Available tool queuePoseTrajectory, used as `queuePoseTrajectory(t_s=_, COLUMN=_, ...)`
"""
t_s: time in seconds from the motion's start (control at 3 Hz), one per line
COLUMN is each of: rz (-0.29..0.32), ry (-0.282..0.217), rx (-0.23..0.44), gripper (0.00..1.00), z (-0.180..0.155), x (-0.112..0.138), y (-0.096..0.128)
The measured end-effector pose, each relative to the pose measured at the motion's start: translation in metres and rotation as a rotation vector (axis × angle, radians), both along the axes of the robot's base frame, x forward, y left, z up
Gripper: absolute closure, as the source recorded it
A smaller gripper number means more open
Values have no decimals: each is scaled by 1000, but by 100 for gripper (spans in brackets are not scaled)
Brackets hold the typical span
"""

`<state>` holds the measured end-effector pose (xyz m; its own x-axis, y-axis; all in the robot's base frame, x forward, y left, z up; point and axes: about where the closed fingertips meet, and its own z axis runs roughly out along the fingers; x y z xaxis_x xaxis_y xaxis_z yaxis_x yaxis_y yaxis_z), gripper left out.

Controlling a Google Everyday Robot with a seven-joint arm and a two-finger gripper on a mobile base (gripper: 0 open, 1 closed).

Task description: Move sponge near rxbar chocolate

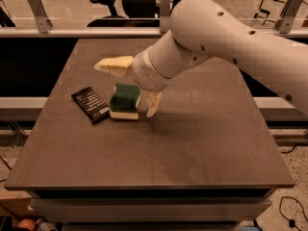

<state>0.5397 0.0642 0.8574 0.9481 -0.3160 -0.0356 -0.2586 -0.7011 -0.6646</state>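
Note:
The sponge (124,101), dark green on top with a pale yellow base, lies flat on the table (159,153) left of centre. The rxbar chocolate (90,104), a black wrapper with white lettering, lies just left of it, almost touching. My gripper (132,85) is open above and behind the sponge. One finger (114,64) points left above the sponge, the other (153,103) hangs down at the sponge's right side. Nothing is held. The big white arm (231,37) comes in from the upper right.
The brown table's edges are on all sides. Behind it run a metal rail (72,32) and black office chairs (130,1). A cable (288,211) lies on the floor at the lower right.

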Motion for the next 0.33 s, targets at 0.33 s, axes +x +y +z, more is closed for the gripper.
queuePoseTrajectory(t_s=0.33, rz=0, ry=0, rx=0, gripper=0, z=0, x=0, y=0)
